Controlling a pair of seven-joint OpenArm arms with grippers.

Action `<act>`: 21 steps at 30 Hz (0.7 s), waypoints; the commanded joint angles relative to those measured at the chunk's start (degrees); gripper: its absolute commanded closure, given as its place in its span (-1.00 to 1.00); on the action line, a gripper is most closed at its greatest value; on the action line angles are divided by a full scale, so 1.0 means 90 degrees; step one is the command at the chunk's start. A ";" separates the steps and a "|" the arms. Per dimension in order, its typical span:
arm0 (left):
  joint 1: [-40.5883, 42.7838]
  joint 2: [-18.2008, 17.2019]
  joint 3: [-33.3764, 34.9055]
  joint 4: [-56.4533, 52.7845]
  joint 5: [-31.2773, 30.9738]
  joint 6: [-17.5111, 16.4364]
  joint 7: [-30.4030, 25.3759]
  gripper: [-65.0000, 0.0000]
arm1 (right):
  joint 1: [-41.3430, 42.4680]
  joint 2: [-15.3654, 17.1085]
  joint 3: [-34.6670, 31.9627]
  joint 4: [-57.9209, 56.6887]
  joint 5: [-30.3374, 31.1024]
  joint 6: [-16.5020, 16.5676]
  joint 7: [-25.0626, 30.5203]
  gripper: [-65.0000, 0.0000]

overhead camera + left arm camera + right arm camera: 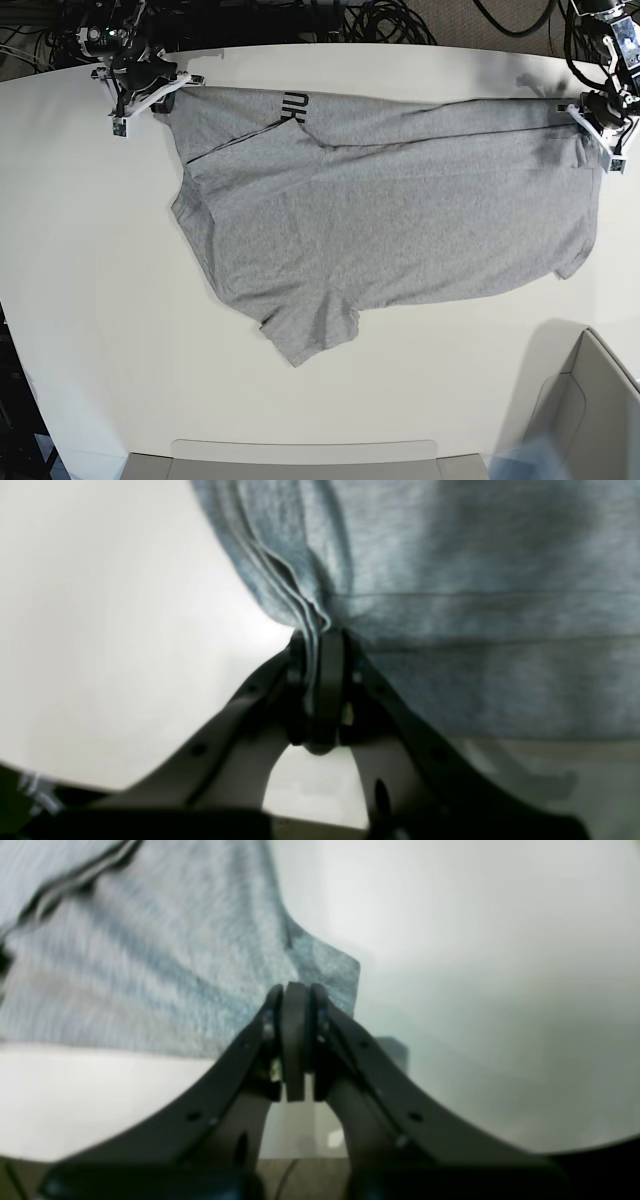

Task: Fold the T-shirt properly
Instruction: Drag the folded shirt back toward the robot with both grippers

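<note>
T-shirt [400,210] pinched by both closed claws [320,640] [296,990].

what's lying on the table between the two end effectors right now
In the base view, the grey T-shirt spans the whole stretch between the right end effector and the left end effector, each pinching a corner; nothing else lies there.

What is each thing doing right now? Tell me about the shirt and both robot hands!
T-shirt: spread on the white table, far edge folded over so some black lettering shows, pinched at both far corners.
Left gripper: shut on the T-shirt's bunched edge.
Right gripper: shut on a T-shirt corner.
</note>
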 commanded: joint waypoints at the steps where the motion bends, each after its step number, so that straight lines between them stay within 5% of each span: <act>1: -0.0016 -0.0128 -0.0042 0.0088 0.0218 0.0042 -0.0064 1.00 | 0.0009 0.0027 0.0081 0.0101 -0.0002 0.0009 0.0099 1.00; 14: -0.0094 0.0058 -0.0042 0.0118 0.0619 0.0032 -0.0064 0.95 | 0.0019 0.0057 0.0071 0.0101 -0.0012 0.0019 0.0099 1.00; 19: -0.0055 0.0058 -0.0042 0.0391 0.0619 0.0032 -0.0064 0.50 | 0.0029 0.0066 0.0071 0.0130 -0.0012 0.0039 0.0099 0.97; 21: -0.0006 0.0146 -0.0061 0.0772 0.0609 0.0032 -0.0064 0.25 | 0.0029 0.0076 0.0071 0.0189 0.0008 0.0049 0.0099 0.74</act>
